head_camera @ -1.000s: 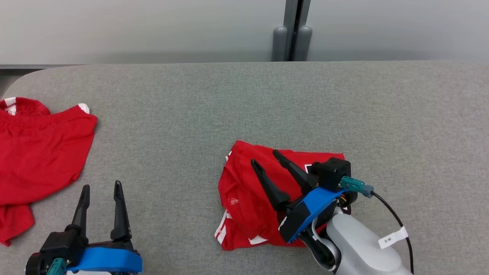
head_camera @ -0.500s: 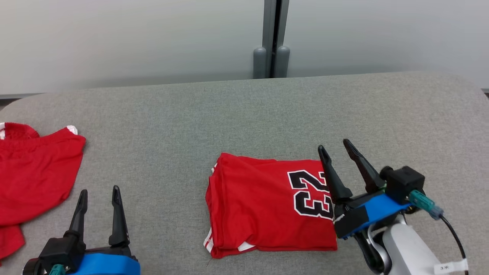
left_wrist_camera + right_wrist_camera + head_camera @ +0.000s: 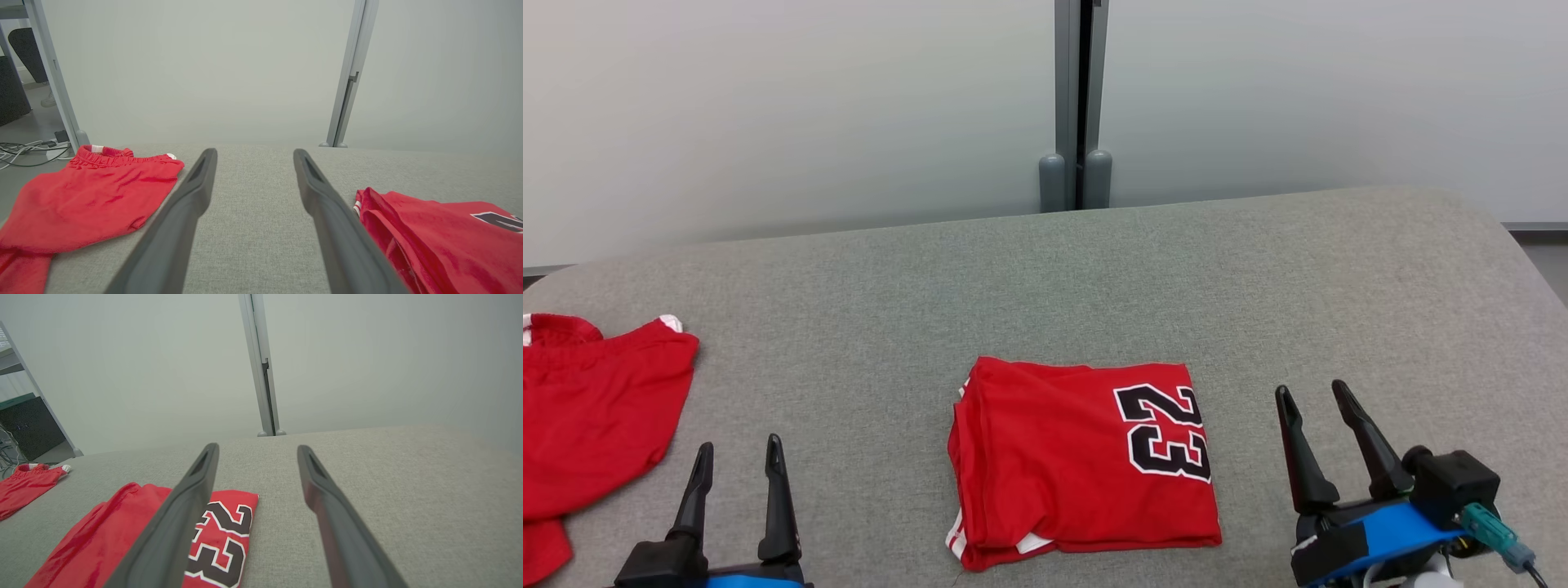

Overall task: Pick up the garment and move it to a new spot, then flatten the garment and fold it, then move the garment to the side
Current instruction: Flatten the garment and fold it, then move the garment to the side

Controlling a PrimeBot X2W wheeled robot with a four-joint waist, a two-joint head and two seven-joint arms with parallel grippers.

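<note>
Folded red number-23 jersey (image 3: 1082,461) lies flat on grey padded table (image 3: 1094,278); red shorts (image 3: 588,408) well apart. Left gripper (image 3: 739,443) and right gripper (image 3: 1310,387) both spread, empty.

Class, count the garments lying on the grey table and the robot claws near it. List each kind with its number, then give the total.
Red garments: 2, the folded jersey and the loose red garment
Robot claws: 2, the left claw and the right claw, both open
Total: 4

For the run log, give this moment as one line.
folded jersey: flat on table, untouched | left gripper: fingers open, empty | right gripper: fingers open, empty, beside it
</note>
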